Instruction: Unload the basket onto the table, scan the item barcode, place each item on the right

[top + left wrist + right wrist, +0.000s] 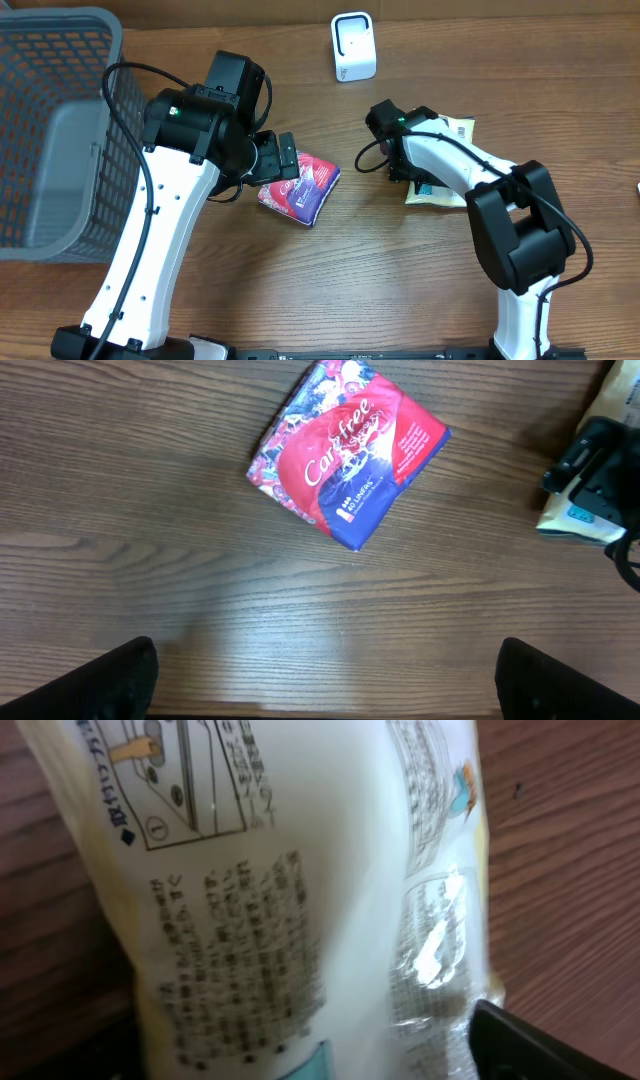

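Note:
A red and blue Carefree packet (300, 187) lies flat on the wooden table, also seen in the left wrist view (350, 450). My left gripper (280, 160) hovers just left of it, open and empty (325, 680), with the packet ahead of its fingertips. A cream pouch (452, 132) with printed text lies at the right. My right gripper (405, 168) is down over its left end. In the right wrist view the pouch (290, 870) fills the space between the wide-set jaws, and one black finger (545, 1045) sits at its crinkled edge. A white scanner (353, 47) stands at the back.
A grey mesh basket (108, 120) takes up the far left of the table, close behind my left arm. In the left wrist view the right arm's gripper (590, 460) and the pouch (585, 525) show at the right edge.

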Robot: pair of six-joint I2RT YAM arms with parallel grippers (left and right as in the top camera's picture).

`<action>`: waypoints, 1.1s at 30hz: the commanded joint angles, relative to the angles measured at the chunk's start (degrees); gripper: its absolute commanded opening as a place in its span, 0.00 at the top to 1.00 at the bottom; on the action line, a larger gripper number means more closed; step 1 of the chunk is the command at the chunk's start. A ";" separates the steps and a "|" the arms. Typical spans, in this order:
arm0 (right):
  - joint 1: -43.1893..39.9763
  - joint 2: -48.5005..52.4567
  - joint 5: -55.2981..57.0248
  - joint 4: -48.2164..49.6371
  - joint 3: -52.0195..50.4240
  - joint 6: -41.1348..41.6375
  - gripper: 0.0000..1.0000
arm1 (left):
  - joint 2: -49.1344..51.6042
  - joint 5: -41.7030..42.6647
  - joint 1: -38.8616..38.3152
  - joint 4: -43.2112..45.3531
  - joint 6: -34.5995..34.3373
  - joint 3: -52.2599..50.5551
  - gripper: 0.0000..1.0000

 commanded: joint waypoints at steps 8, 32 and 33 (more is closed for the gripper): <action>-2.97 3.48 -0.96 1.70 -4.50 -1.95 0.96 | -0.63 -0.39 -0.04 0.09 0.90 0.79 0.00; -2.99 3.48 -61.86 -21.73 44.85 -25.94 0.96 | -0.63 -0.39 -0.04 0.09 0.90 0.79 0.00; -2.99 3.48 -63.98 -22.88 44.81 -25.94 0.96 | -0.63 -0.39 -0.04 0.09 0.90 0.79 0.00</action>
